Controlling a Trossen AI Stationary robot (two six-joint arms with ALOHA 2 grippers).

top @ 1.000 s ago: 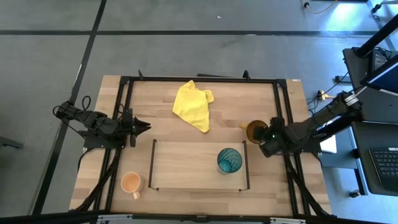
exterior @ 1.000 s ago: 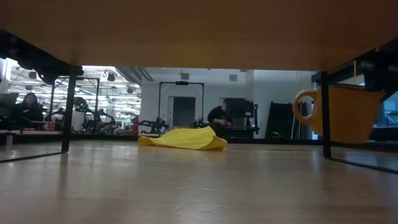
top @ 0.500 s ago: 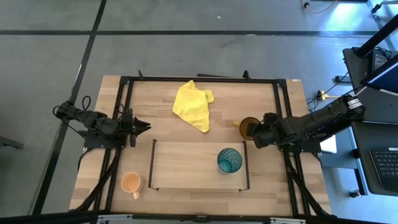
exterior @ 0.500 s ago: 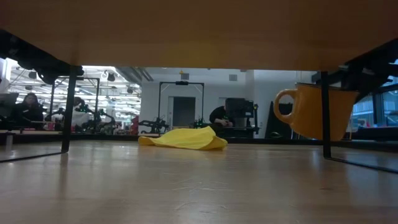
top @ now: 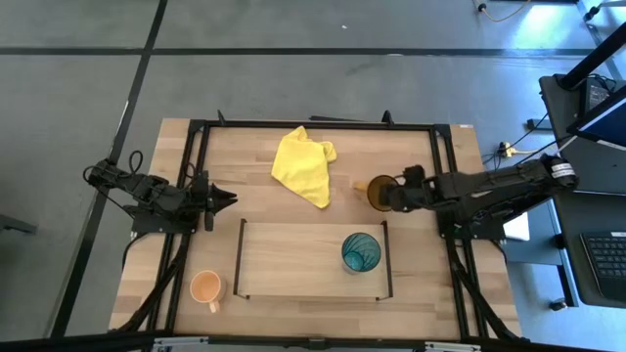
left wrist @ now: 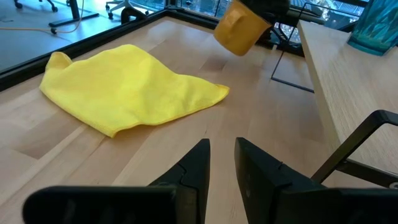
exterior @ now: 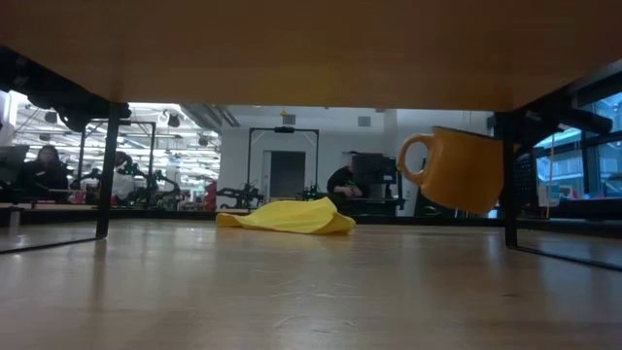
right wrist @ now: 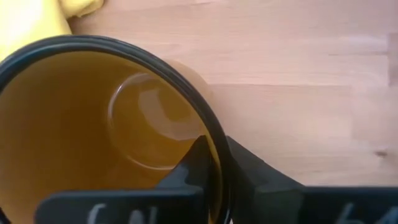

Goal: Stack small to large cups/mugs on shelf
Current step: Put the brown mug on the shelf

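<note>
My right gripper (top: 399, 194) is shut on the amber-brown mug (top: 380, 193), held above the table between the yellow cloth and the shelf's right end; the mug also shows in the low view (exterior: 455, 169) and the left wrist view (left wrist: 241, 26). The teal ribbed tumbler (top: 360, 252) stands upright on the shelf (top: 293, 256) near its right end. The small pale-orange mug (top: 206, 287) stands on the table left of the shelf. My left gripper (left wrist: 222, 155) waits near the table's left edge, its fingers nearly together and empty. My right gripper pinches the mug's wall at the rim (right wrist: 214, 163), one finger (right wrist: 198, 163) inside the mug and one (right wrist: 249, 171) outside. It comes from the table's right side, opposite the handle (exterior: 412, 157). The mug hangs clear of the table, slightly tilted, its mouth up.
A crumpled yellow cloth (top: 304, 164) lies on the far middle of the table. The shelf's black uprights (top: 386, 259) stand at its short ends. A black frame (top: 313, 125) runs around the tabletop. People sit in the room beyond (exterior: 342, 182).
My right gripper has carried the amber-brown mug toward the table's left edge, away from the right frame rail and toward the yellow cloth. The mug has stayed lifted clear of the table and has kept about the same height.
</note>
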